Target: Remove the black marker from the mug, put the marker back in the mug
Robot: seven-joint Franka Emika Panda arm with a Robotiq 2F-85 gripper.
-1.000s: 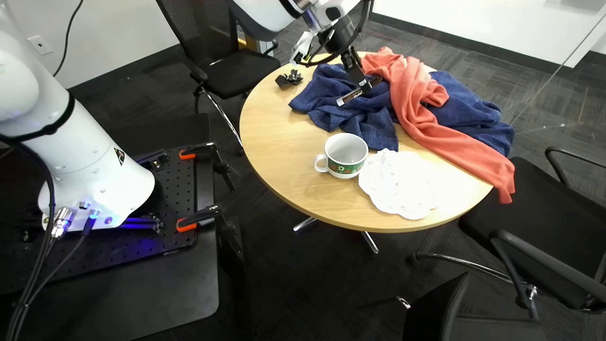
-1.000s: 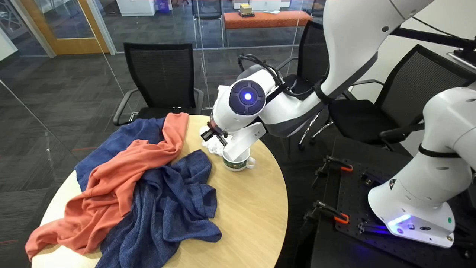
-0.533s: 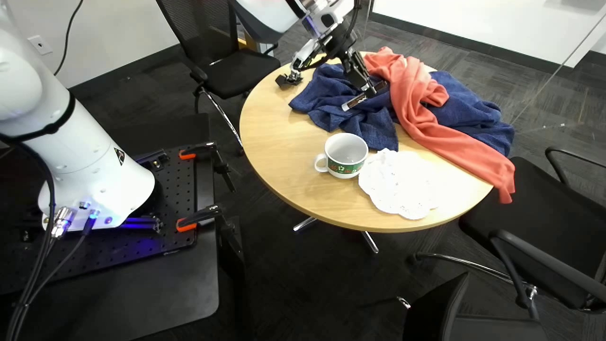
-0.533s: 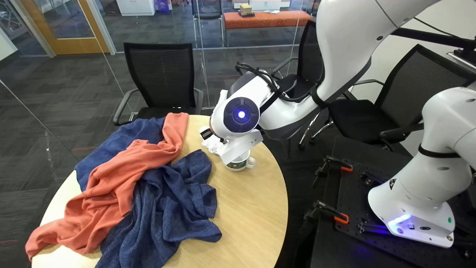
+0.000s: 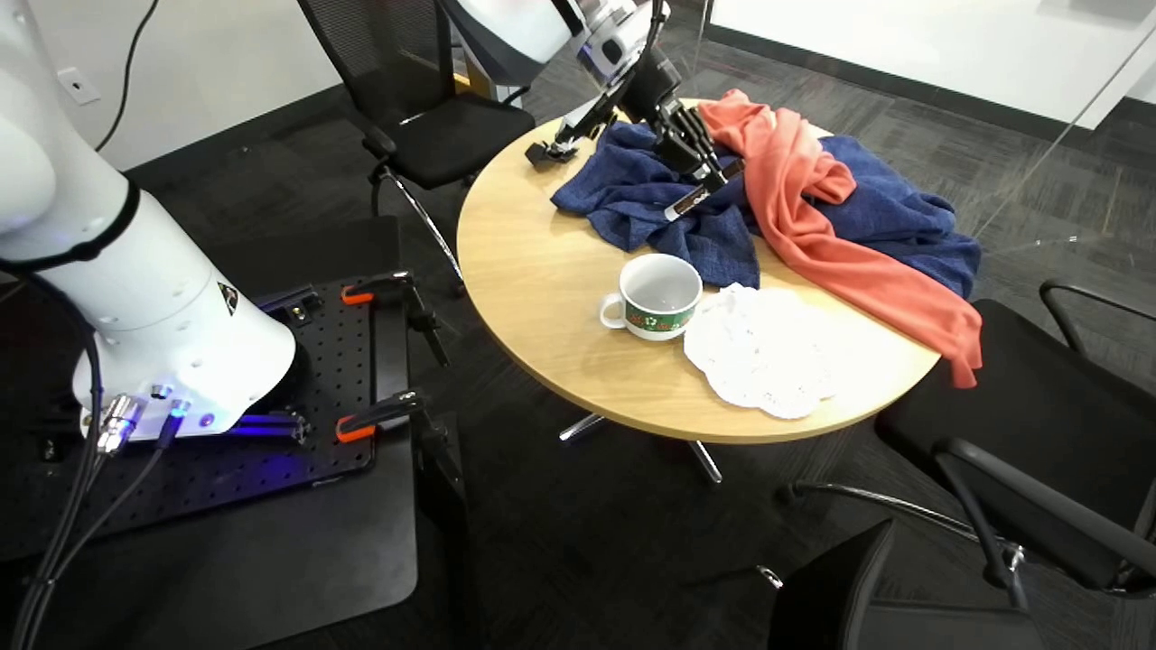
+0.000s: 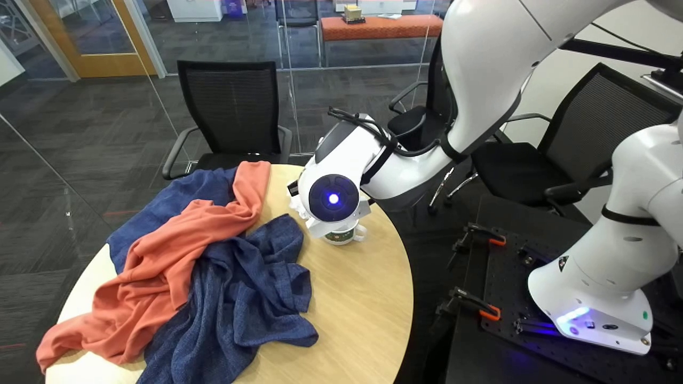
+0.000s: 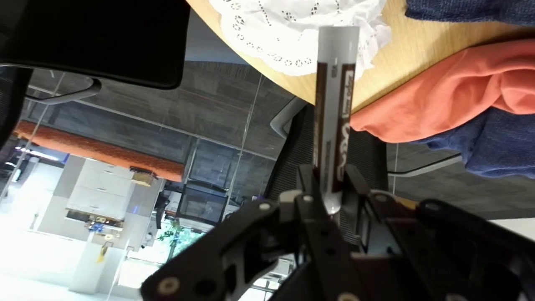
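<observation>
The mug (image 5: 666, 322) stands upright on the round table, white with a green patterned band. Its inside looks empty. In an exterior view the arm partly covers the mug (image 6: 341, 237). My gripper (image 5: 716, 180) is shut on the black marker (image 5: 688, 203), which it holds tilted in the air, apart from the mug. In the wrist view the marker (image 7: 334, 104) sticks out between the fingertips of the gripper (image 7: 330, 177), with a dark brown and silver body and a pale grey end. In an exterior view the fingers are hidden behind the wrist.
A white lace cloth (image 5: 768, 361) lies beside the mug. Rumpled navy cloths (image 5: 632, 203) and a coral cloth (image 5: 795, 208) cover part of the wooden table (image 5: 533, 298). A small dark lump (image 5: 549, 151) sits near the edge. Chairs (image 6: 229, 106) stand around.
The gripper has moved slightly sideways, with the marker still in its fingers and its angle slightly changed. The wrist now covers more of the mug in an exterior view. The mug has not moved.
</observation>
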